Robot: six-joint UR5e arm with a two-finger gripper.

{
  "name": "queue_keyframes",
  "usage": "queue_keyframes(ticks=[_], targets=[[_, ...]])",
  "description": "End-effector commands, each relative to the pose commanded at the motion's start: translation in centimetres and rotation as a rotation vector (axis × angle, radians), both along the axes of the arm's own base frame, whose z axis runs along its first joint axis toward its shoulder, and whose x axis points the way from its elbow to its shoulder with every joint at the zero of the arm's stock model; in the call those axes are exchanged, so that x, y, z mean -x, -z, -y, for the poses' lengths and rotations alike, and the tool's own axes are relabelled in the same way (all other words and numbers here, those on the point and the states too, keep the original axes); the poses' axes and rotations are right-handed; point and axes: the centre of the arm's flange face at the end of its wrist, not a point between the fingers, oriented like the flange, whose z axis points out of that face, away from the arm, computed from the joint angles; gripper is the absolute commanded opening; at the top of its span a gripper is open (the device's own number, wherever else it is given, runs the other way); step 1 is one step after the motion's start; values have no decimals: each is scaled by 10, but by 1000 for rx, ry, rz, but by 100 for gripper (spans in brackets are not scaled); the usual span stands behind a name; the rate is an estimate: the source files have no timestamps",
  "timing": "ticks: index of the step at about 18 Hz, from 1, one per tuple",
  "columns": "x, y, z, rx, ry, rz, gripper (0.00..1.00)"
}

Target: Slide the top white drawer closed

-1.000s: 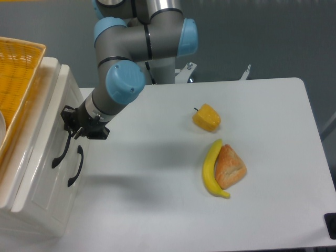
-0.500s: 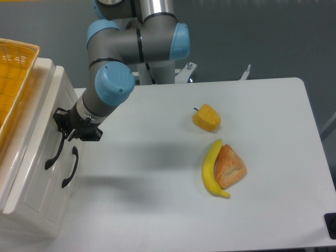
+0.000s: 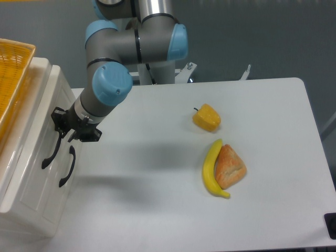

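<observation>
The white cabinet [image 3: 37, 173] stands at the table's left edge, its front facing right. The top white drawer [image 3: 50, 123] looks flush with the cabinet front, with its curved dark handle [image 3: 50, 153] just left of the lower drawer's identical handle [image 3: 66, 167]. My gripper [image 3: 64, 126] is pressed against the upper drawer's front, just above its handle. Its dark fingers look slightly apart with nothing between them. The tips blend into the handle's top end.
A yellow wicker basket [image 3: 13, 79] sits on top of the cabinet. On the table to the right lie a yellow pepper-like piece [image 3: 207, 117], a banana [image 3: 211, 169] and a piece of bread [image 3: 230, 167]. The arm's base [image 3: 157, 68] stands at the table's back.
My gripper has moved left while pressing on the drawer front. The whole cabinet and the basket have shifted left with it.
</observation>
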Motion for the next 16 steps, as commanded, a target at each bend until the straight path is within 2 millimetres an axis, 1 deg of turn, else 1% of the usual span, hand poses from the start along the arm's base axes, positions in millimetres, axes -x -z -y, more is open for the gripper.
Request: queue_keyframes(ticks=[3,5,6,7,10,12,14,15,16], targets=[[31,3,13,33,-40,-49,62],[57,7,24,56,-77,-70,74],[70,7,30,68,-97,-86,85],[85,7,37,83,-117,-107,100],[134,2,63,102,-180,-155,100],[167,-2,82,81,-212,-175,100],[199,-6,100,41,-225,-219,100],[215,-8,107,10,-215,-259,100],[233,-3,116,2,-197,-299,100]])
